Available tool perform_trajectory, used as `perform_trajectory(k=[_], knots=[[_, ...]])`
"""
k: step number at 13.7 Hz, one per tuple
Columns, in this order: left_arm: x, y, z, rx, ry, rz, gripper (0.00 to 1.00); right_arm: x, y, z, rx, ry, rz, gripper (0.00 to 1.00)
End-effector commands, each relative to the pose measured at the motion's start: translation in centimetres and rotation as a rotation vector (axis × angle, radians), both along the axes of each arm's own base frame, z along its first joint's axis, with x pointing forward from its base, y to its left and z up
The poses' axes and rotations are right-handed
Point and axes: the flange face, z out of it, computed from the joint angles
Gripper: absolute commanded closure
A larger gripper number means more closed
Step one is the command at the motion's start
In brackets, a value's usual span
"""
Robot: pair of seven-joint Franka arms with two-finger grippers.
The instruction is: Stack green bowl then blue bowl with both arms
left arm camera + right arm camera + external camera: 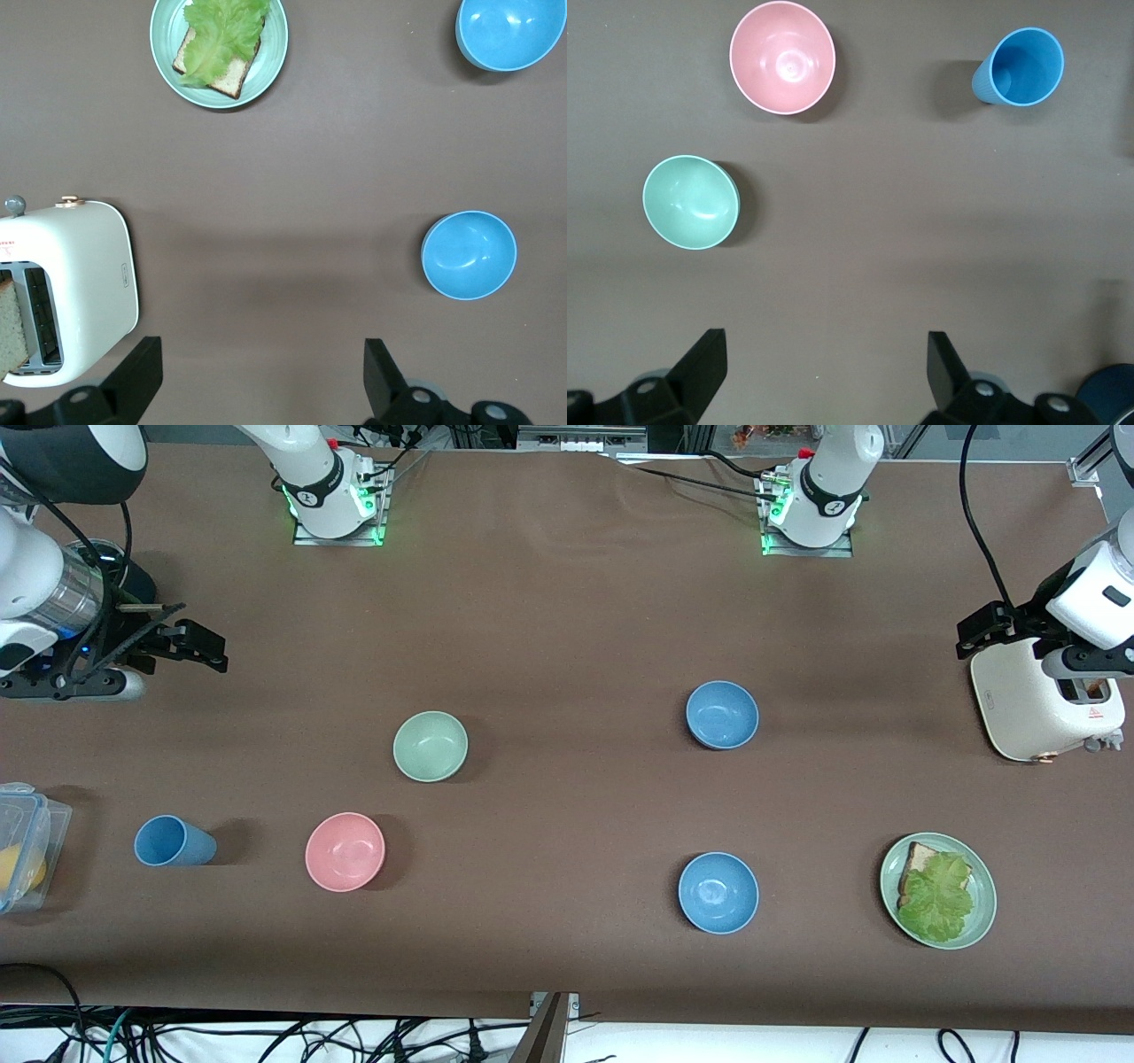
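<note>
Our right claw (190, 642) is spread wide with nothing in it, hanging over bare table (549, 629) at the right arm's end. The left claw (992, 633) is spread and empty too, up over the toaster (1036, 700) at the other end.

Nothing's stacked yet, so we reckon we're at the very start. The green bowl (431, 746) sits upright by itself, with the pink bowl (345, 851) nearer the front camera. The softer blue bowl (722, 714) is toward the left arm's end, and the brighter blue bowl (718, 892) sits nearer the camera than it.

Next we'd guess the right claw needs to drop onto the green bowl's rim.

Heads up: the two blues look really close in the left wrist view, and the clear container (27, 850) beside the blue cup (173, 841) is cut off.
</note>
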Motion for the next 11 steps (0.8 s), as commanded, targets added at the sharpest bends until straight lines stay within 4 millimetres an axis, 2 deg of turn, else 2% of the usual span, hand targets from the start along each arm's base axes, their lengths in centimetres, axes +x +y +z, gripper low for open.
perform_trajectory(k=[1,9,10,11], knots=[[0.4,-0.4,0.6,0.005,0.007,0.001,0.00,0.5,0.3,0.1,0.000,-0.004,0.010,0.00],[0.4,-0.4,0.6,0.005,0.007,0.001,0.00,0.6,1.4,-0.1,0.003,-0.003,0.042,0.00],[0.4,-0.4,0.6,0.005,0.007,0.001,0.00,0.6,1.7,-0.6,0.005,0.007,0.046,0.00],[0.4,-0.3,0.6,0.005,0.007,0.002,0.00,1.4,2.6,-3.8,-0.002,0.067,0.063,0.00]])
